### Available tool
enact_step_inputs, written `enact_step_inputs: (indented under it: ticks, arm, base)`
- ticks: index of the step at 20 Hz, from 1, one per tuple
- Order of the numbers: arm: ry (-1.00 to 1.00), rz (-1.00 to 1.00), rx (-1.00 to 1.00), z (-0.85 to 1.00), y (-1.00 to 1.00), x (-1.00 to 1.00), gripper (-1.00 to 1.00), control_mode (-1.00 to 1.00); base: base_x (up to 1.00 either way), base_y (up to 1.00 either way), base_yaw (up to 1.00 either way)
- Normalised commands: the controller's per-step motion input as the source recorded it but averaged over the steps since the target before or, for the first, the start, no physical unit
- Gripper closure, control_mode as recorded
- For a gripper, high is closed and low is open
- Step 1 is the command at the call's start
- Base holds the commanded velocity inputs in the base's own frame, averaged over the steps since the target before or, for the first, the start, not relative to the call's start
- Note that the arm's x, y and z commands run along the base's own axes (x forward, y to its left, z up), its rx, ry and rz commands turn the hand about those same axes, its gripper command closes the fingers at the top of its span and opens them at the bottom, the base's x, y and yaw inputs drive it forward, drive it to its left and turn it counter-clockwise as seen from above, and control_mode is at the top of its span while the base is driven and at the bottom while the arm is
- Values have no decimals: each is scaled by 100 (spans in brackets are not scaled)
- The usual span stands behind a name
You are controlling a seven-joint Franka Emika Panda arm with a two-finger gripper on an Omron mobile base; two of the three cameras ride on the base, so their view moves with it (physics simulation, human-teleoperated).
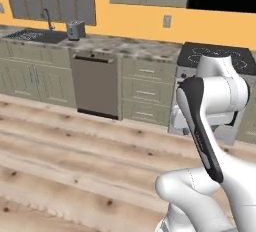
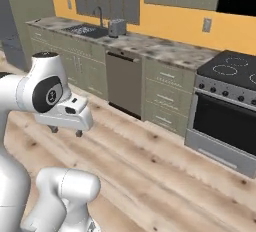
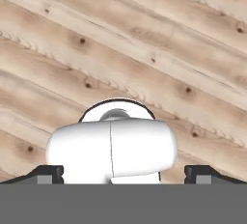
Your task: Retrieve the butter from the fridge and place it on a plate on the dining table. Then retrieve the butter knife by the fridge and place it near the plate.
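My gripper (image 2: 66,131) hangs from the folded arm and points down at the wooden floor. In the hand view its two dark fingertips (image 3: 46,174) stand far apart at the bottom corners, so the gripper (image 3: 124,175) is open with nothing between them. The butter, the plate, the dining table and the butter knife are out of view. A tall dark grey panel (image 2: 7,31) shows at the far left edge of the right base view; I cannot tell whether it is the fridge.
Ahead runs a marbled wall counter (image 1: 135,48) with a sink (image 1: 35,36), a toaster (image 1: 75,29), a dishwasher (image 1: 96,86) and drawers (image 2: 165,98). A black-topped stove with oven (image 2: 227,116) stands at the right. Wooden floor (image 2: 165,176) lies between me and the cabinets.
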Motion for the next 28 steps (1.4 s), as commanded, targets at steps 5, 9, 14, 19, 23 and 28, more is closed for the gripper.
enact_step_inputs:
  ticks: [5,9,14,19,23,28]
  arm:
    - [0,0,0,0,0,0,-100,100]
    - [0,0,0,0,0,0,-100,100]
    - [0,0,0,0,0,0,-100,100]
    - [0,0,0,0,0,0,-100,100]
    - [0,0,0,0,0,0,-100,100]
    - [0,0,0,0,0,0,-100,100]
  base:
    - [98,73,32]
    - [100,71,23]
    - [100,75,18]
    - [100,74,13]
    - [100,71,4]
    - [100,27,-1]
